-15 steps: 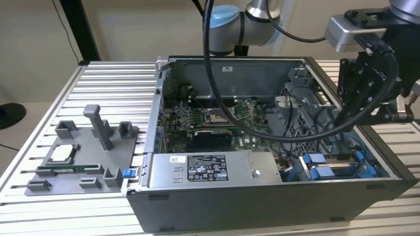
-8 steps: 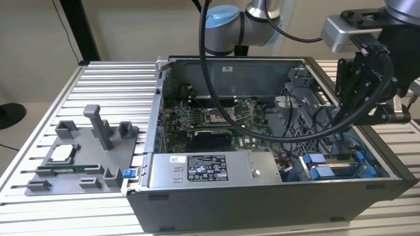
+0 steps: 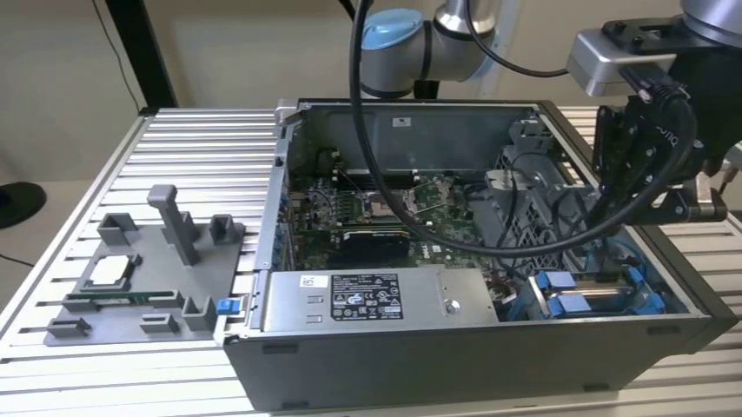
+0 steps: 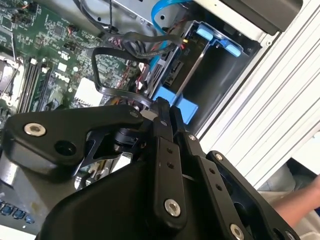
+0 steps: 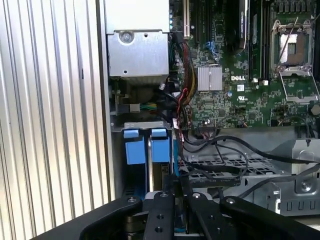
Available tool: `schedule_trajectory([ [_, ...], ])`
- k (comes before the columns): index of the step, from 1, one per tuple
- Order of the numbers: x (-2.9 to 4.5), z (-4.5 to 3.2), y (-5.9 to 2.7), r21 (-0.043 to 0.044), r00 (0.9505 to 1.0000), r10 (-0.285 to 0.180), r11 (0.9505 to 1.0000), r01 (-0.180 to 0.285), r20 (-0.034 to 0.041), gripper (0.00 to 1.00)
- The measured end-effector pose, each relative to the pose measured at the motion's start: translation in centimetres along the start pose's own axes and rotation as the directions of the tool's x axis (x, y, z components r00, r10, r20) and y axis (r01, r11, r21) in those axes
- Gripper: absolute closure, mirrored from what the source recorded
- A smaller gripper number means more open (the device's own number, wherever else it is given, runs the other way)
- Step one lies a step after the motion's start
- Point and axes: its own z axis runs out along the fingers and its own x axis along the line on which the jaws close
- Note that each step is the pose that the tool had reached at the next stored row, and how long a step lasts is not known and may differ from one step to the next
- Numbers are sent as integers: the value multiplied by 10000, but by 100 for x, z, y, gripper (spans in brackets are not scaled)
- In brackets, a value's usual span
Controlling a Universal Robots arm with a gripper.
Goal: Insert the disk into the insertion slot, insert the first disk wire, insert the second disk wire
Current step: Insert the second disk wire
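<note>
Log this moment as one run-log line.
gripper: shut, above drive bay | disk: seated in insertion slot, blue frame visible | wires: loose bundle beside bay | case: open

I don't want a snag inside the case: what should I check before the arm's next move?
1. Computer case open on top: ok.
2. Pincer at the insertion slot's end of the case: ok.
3. Disk seated in the slot: cannot tell.
4. Black cables clear of the slot: not ok, they loop right beside it.
5. People clear: not ok, a person's arm is beside the table.
</note>
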Motion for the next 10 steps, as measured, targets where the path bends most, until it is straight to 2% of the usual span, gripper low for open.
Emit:
schedule_trajectory([
  [6, 55, 10, 2, 0, 10000, 1, 10000, -1, 2, 100],
  [10, 78, 67, 0, -2, 10000, 3, 10000, -3, 38, 100],
])
